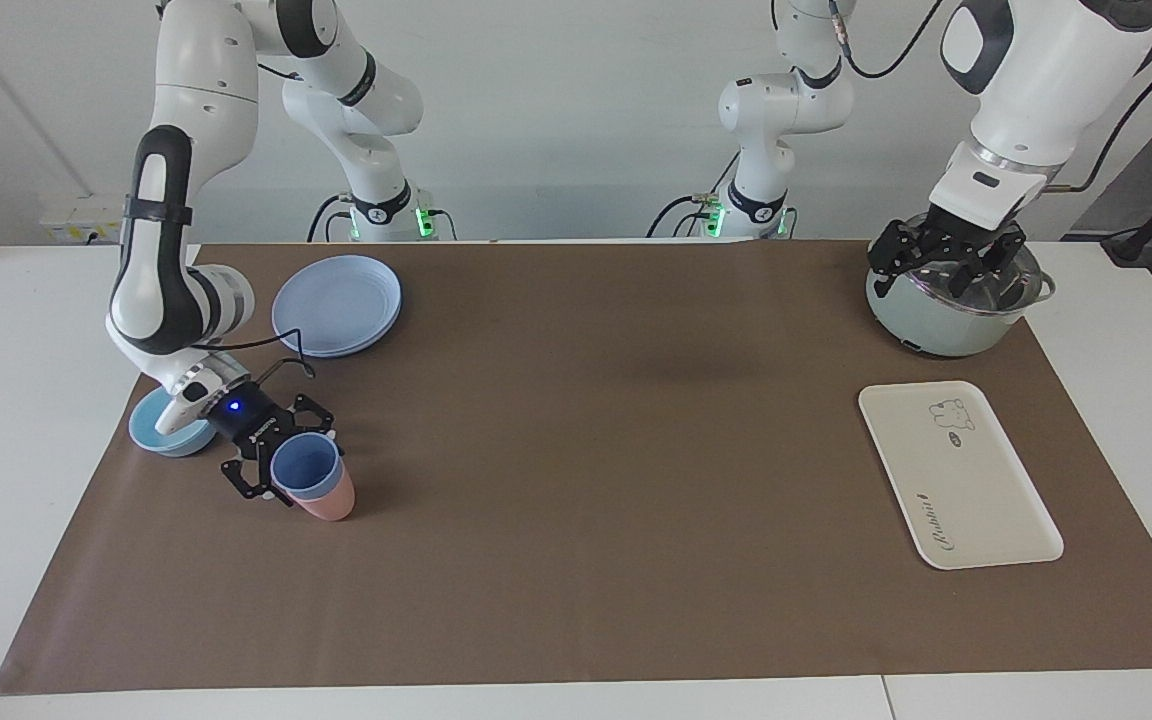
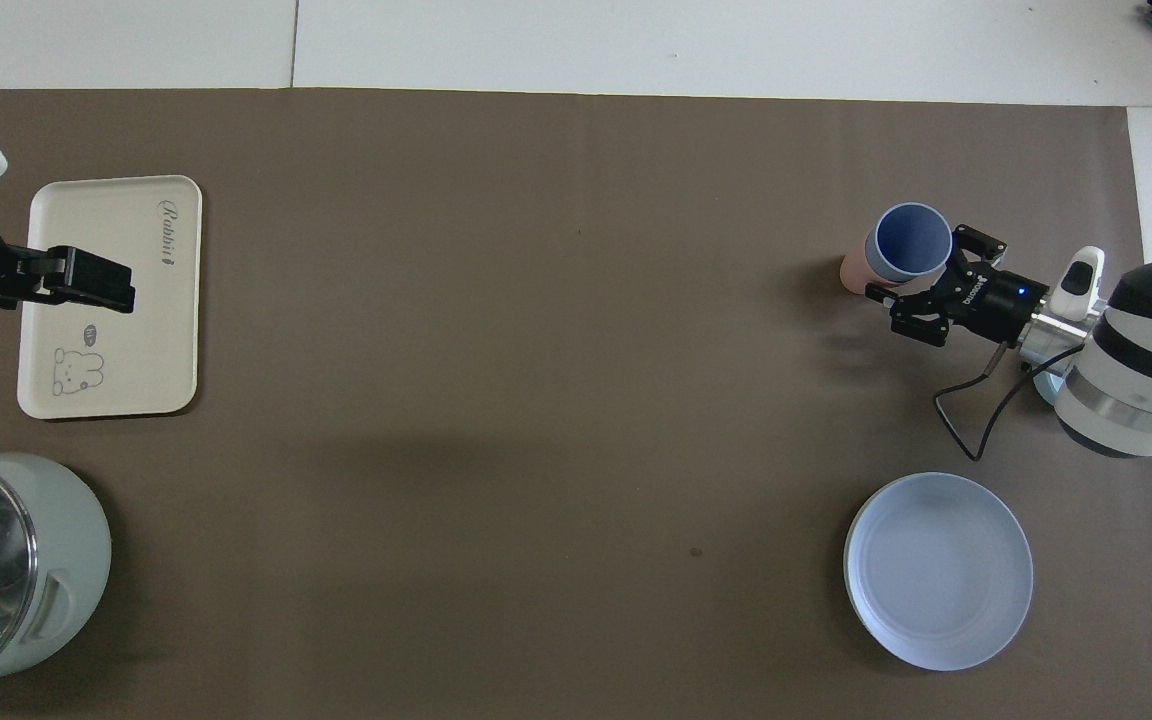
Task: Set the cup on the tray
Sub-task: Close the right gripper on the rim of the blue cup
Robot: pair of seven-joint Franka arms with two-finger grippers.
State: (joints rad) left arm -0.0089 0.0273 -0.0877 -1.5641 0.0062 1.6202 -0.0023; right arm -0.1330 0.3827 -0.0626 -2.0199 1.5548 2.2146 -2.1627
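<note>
The periwinkle-blue cup stands nested inside a salmon-pink cup near the right arm's end of the table; it also shows in the overhead view. My right gripper is low and open, with one finger on each side of the blue cup's upper wall. I cannot tell whether the fingers touch it. The cream tray lies empty toward the left arm's end, also in the overhead view. My left gripper waits open, raised high over the table.
A pale-green pot stands nearer to the robots than the tray. Stacked round blue plates and a light-blue shallow bowl lie close to the cups. The brown mat covers the table's middle.
</note>
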